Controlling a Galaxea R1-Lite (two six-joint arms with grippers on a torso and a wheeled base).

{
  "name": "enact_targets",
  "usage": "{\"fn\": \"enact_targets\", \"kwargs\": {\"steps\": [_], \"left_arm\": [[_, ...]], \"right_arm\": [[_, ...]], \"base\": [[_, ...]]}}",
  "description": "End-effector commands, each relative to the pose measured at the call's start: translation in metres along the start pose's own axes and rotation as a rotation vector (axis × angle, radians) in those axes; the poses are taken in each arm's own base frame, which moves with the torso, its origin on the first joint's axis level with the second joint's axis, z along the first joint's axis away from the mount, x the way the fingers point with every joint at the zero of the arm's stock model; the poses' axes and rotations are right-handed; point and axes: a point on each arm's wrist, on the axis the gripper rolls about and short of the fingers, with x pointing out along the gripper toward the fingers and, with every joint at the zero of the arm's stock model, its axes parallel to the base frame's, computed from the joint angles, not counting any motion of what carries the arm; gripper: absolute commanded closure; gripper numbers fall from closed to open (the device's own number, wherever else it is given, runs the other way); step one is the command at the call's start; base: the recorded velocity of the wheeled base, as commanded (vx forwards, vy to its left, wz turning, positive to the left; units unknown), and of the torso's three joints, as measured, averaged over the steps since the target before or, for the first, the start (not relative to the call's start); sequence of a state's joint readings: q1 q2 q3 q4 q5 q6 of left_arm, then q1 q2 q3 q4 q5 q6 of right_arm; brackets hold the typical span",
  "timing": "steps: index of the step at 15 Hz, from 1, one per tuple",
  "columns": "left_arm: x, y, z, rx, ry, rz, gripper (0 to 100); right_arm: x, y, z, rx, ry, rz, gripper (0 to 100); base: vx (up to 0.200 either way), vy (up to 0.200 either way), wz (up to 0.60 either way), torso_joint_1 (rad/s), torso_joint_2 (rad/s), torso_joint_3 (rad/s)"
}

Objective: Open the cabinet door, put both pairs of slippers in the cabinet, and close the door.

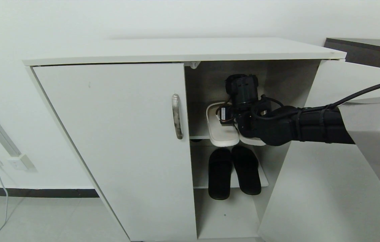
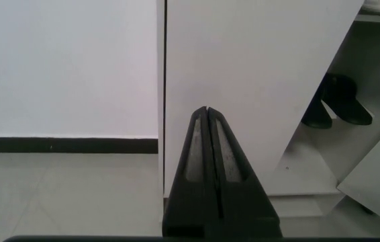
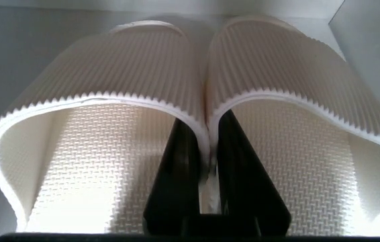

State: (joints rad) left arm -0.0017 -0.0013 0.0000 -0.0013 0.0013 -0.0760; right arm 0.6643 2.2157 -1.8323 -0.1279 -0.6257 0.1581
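White slippers [image 1: 223,134] on upper shelf [image 1: 198,136] of cabinet [image 1: 183,50], heels overhanging its front edge. Your R pincer [image 3: 207,122] is nipped on their adjoining strap edges, one finger in each slipper. Black slippers [image 1: 220,174] on lower shelf [image 1: 199,181]. R door [image 1: 311,188] open, L door [image 1: 109,134] closed. L pincer [image 2: 207,111] fully closed, empty, outside cabinet by L door.

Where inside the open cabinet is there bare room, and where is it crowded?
Free: the cabinet floor below the black slippers, and a strip of upper shelf between the white slippers and the closed door. Crowded: the rest of that shelf, where the right gripper holds the white slippers; the black slippers cover most of theirs.
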Motion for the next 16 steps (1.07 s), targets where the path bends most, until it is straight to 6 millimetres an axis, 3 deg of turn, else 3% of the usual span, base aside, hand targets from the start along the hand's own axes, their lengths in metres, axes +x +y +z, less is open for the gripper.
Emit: {"fn": "enact_targets", "kwargs": {"steps": [1, 3, 4, 9, 12, 16], "left_arm": [[0.000, 0.000, 0.000, -0.001, 0.001, 0.001, 100], [0.000, 0.000, 0.000, -0.001, 0.001, 0.001, 100], [0.000, 0.000, 0.000, -0.001, 0.001, 0.001, 100], [0.000, 0.000, 0.000, -0.002, 0.001, 0.001, 100], [0.000, 0.000, 0.000, -0.002, 0.001, 0.001, 100], [0.000, 0.000, 0.000, -0.002, 0.001, -0.001, 100]], "right_arm": [[0.001, 0.001, -0.002, 0.000, 0.001, -0.002, 100], [0.001, 0.001, -0.002, 0.000, 0.001, -0.002, 100], [0.001, 0.001, -0.002, -0.001, 0.003, -0.001, 0], [-0.013, -0.003, -0.005, -0.019, 0.027, 0.004, 0], [-0.035, -0.007, -0.004, -0.027, 0.038, 0.019, 0], [-0.079, -0.004, -0.003, -0.022, -0.002, 0.093, 0]], "base": [[0.000, 0.000, 0.00, 0.000, 0.00, 0.000], [0.000, 0.000, 0.00, 0.000, 0.00, 0.000], [0.000, 0.000, 0.00, 0.000, 0.00, 0.000], [0.000, 0.000, 0.00, 0.000, 0.00, 0.000], [0.000, 0.000, 0.00, 0.000, 0.00, 0.000], [0.000, 0.000, 0.00, 0.000, 0.00, 0.000]]}}
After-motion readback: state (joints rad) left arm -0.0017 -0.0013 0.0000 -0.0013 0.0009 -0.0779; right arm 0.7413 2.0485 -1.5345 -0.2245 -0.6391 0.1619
